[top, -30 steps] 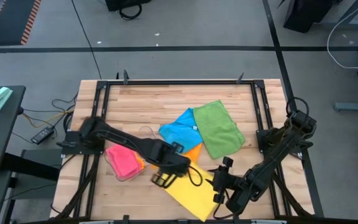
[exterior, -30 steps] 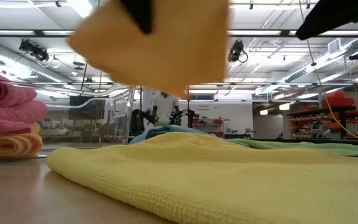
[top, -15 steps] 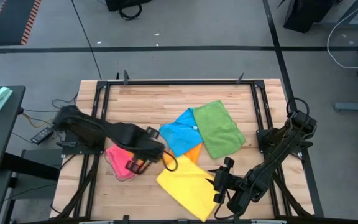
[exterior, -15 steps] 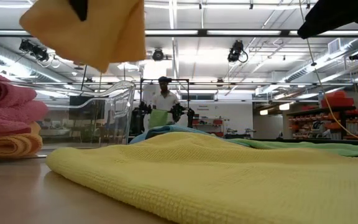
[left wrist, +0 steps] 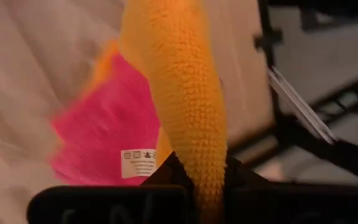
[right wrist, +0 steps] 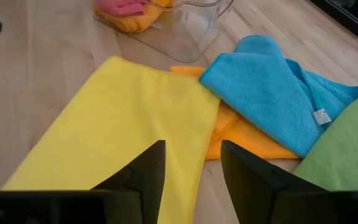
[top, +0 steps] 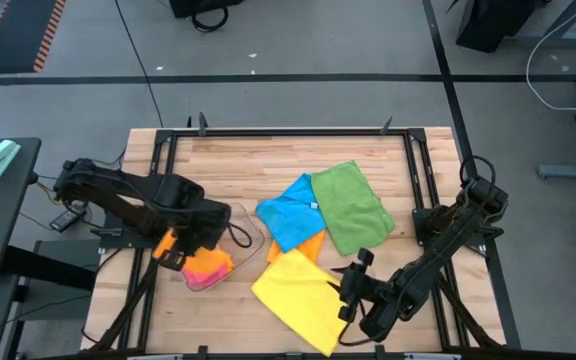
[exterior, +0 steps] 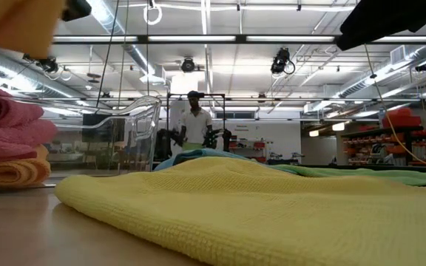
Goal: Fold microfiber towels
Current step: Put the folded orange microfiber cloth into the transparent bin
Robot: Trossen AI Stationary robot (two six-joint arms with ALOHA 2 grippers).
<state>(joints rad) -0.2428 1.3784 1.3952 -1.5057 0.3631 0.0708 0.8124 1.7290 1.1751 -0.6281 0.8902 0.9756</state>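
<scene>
My left gripper (top: 190, 243) is shut on a folded orange towel (left wrist: 188, 93) and hangs over the clear tray (top: 230, 225) at the table's left. The tray holds pink towels (top: 208, 265) stacked on an orange one (exterior: 9, 174). A yellow towel (top: 298, 295) lies flat near the front edge. Behind it lie a blue towel (top: 288, 212), a green towel (top: 353, 205) and another orange towel (top: 311, 243), part of it under the blue. My right gripper (right wrist: 191, 168) stands open well above the yellow towel's right edge. My left gripper pinches the folded orange towel between its two fingers at one end (left wrist: 194, 177), several layers thick, its rounded fold toward the wrist camera. The fingers point steeply down. The towel hangs below them, clear of the pink stack (left wrist: 104, 137) in the tray.
The table's black frame rails (top: 163, 150) run along its left, right and far sides. Bare wood (top: 248, 165) lies beyond the towels at the far side. A person (exterior: 194, 122) stands in the room behind the table.
My left gripper has carried the folded orange towel from above the yellow towel toward the table's left edge, rising a little, and now stands over the tray. The towel has stayed lifted clear in the hold.
</scene>
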